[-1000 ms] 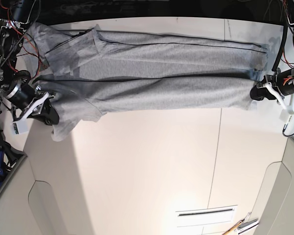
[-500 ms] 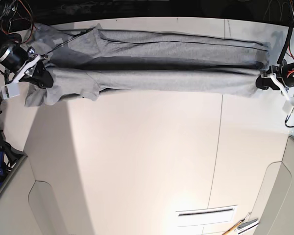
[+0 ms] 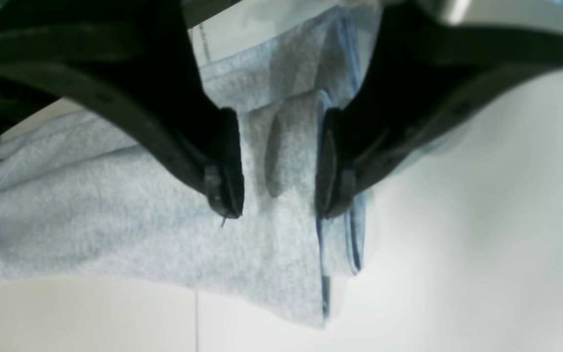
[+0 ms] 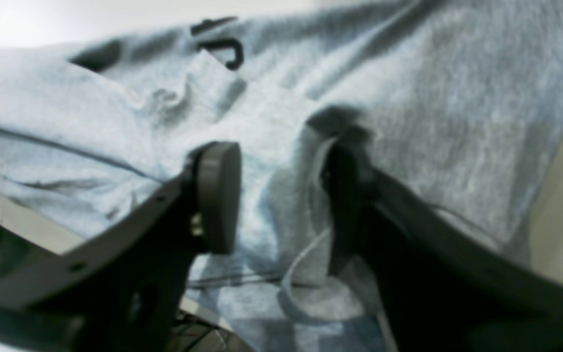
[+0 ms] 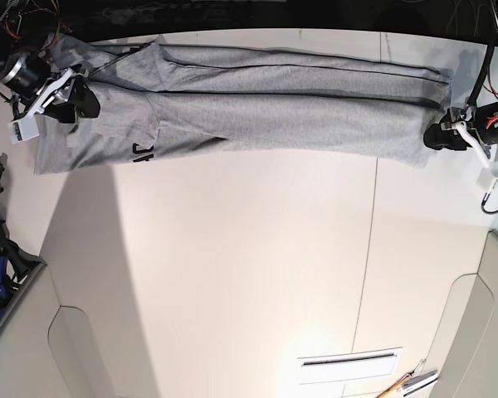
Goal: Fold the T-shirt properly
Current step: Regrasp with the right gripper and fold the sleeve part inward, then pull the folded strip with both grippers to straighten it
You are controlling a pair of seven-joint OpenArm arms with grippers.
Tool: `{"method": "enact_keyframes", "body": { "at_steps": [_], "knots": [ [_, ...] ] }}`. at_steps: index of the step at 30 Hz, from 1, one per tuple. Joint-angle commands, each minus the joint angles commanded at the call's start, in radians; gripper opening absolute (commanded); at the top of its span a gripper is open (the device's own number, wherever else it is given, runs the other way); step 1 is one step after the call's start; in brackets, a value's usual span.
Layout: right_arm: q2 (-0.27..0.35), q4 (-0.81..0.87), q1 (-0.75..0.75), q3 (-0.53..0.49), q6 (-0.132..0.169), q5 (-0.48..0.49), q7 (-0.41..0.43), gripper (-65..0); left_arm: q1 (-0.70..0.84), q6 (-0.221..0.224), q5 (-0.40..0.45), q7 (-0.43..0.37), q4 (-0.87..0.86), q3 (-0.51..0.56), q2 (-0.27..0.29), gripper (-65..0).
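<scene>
Currently: T-shirt (image 5: 299, 120), strip-folded, at the table's (image 5: 249, 274) far edge. Left gripper (image 3: 281, 210) and right gripper (image 4: 281, 190): fingers apart at its ends. Risk, I judge: bunched cloth at the right snagging on withdrawal, skewing the fold.

Arms: black segments, silver-white angular plates near the gripper on each. Thin red cable on both; a black one loops beside the white tab below the left gripper (image 5: 445, 135). White tab also below the right gripper (image 5: 86, 106). Fingers (image 3: 225, 161) black, blocky, rounded at the tips.
</scene>
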Motion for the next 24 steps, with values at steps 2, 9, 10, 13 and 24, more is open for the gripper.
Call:
{"method": "enact_keyframes", "body": {
  "at_steps": [2, 9, 10, 13, 24],
  "knots": [
    [0.0, 0.004, 0.0, 0.0, 0.0, 0.019, 0.0, -35.5, 0.0, 0.0, 0.0, 0.0, 0.0, -0.042, 0.0, -36.3],
    [0.0, 0.123, 0.0, 0.0, 0.001, 0.062, 0.0, -35.6, 0.07, 0.0, -0.034, -0.001, 0.0, -0.177, 0.006, -24.0],
    [-0.002, 0.149, 0.0, 0.0, 0.001, 0.062, 0.003, -37.9, 0.086, 0.0, -0.034, -0.001, 0.0, -0.177, 0.011, -24.0],
    [-0.025, 0.182, 0.018, 0.0, 0.001, 0.047, 0.004, -63.2, 0.114, 0.0, -0.034, -0.002, 0.0, -0.177, 0.037, -24.0],
    [-0.092, -0.011, 0.036, -0.003, 0.001, -0.089, 0.08, -65.0, 0.114, 0.0, 0.035, -0.047, -0.002, -0.177, 0.097, -17.3]
  ]
}}
